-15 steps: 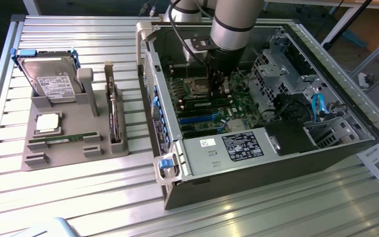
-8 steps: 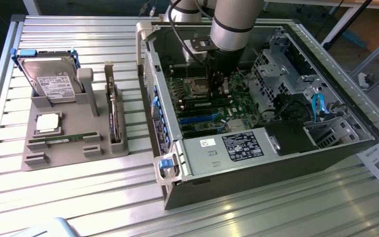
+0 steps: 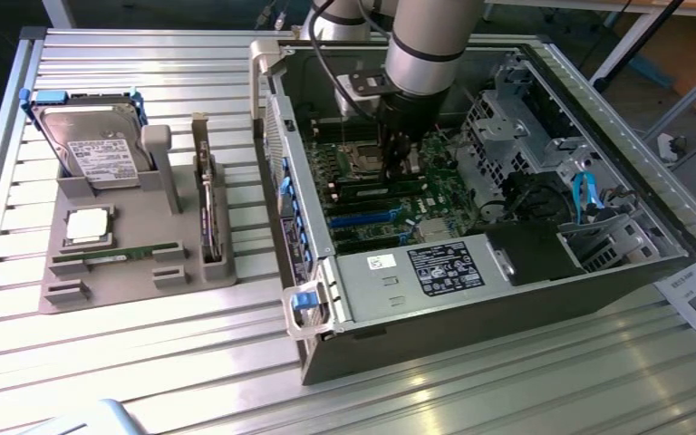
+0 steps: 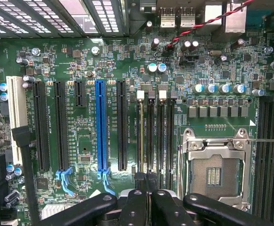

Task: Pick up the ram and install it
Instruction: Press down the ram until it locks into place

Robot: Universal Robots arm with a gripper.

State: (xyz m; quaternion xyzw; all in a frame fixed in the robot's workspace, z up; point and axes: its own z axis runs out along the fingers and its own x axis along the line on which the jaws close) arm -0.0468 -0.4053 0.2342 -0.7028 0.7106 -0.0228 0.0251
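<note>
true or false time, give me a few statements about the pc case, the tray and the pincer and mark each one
1. The processor socket on the motherboard is empty. True.
2. The hard drive sits inside the computer case. False: it stands on the grey tray, at the exterior view's left.
3. The pincer is inside the open case, over the motherboard. True.
4. The pincer is wide open. False: it is shut.
5. All the long card slots are black. False: one slot is blue.
</note>
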